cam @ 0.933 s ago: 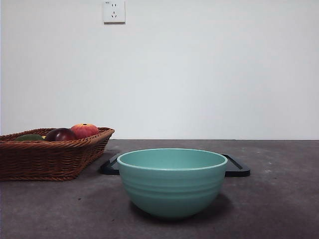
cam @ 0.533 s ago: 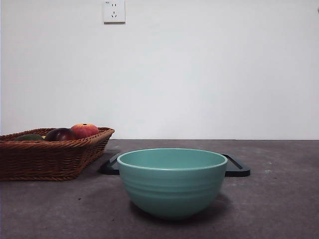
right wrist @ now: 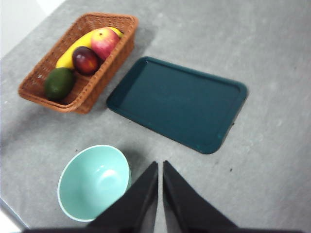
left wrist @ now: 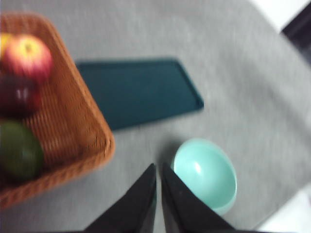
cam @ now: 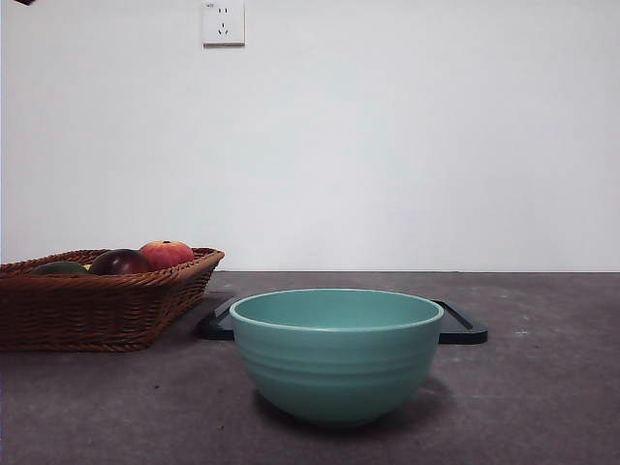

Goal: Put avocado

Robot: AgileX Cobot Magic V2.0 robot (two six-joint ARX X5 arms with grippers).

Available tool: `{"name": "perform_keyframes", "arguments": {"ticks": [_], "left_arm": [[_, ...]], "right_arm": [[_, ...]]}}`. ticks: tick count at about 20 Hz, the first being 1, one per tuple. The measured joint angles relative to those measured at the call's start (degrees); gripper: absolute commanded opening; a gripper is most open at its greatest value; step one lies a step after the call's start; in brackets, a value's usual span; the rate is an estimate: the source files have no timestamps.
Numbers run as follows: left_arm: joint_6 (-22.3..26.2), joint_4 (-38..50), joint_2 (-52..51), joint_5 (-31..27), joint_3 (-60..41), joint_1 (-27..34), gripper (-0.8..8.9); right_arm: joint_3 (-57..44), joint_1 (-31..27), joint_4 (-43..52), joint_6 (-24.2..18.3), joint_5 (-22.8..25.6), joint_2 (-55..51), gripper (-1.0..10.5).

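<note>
The dark green avocado lies in the brown wicker basket, at the end nearest the mint green bowl. In the front view only its top shows over the basket rim. It also shows in the left wrist view. My left gripper is shut and empty, high above the table between the basket and the bowl. My right gripper is shut and empty, high above the table near the bowl.
The basket also holds a dark maroon fruit, a red-orange fruit and a banana. A dark teal tray lies beside the basket, behind the bowl. A wall socket is on the back wall.
A black arm tip has come into the front view's top left corner. The left wrist view is blurred by motion. The things on the table have not moved.
</note>
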Motion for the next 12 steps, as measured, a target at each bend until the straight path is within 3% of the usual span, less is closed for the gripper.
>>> {"name": "perform_keyframes", "arguments": {"ticks": [2,3,4,6,7,8,12], "left_arm": [[1.55,-0.63,-1.68,0.76,0.00,0.02,0.24],[1.99,-0.57,-2.34,0.87,0.00,0.00,0.77],[2.16,-0.35,-2.91,0.92,0.00,0.00,1.99],[2.40,-0.07,-3.74,1.05,0.00,0.00,5.48],[2.45,-0.02,-4.13,1.07,0.00,0.00,6.55],[2.49,0.00,-4.50,1.09,0.00,0.00,6.91],[2.97,0.15,-5.14,1.20,0.02,0.00,6.87]], "right_arm": [[0.00,0.00,-0.17,-0.57,0.00,-3.04,0.1],[0.00,0.00,-0.50,-0.96,0.04,-4.11,0.7],[0.00,0.00,-0.85,-1.57,0.07,-4.92,2.2],[0.00,0.00,-1.01,-2.01,0.07,-5.57,5.7],[0.00,0.00,-1.29,-2.01,0.09,-5.66,6.5],[0.00,0.00,-1.60,-2.01,0.11,-5.64,6.5],[0.00,0.00,-2.03,-2.01,0.22,-5.60,6.5]]}}
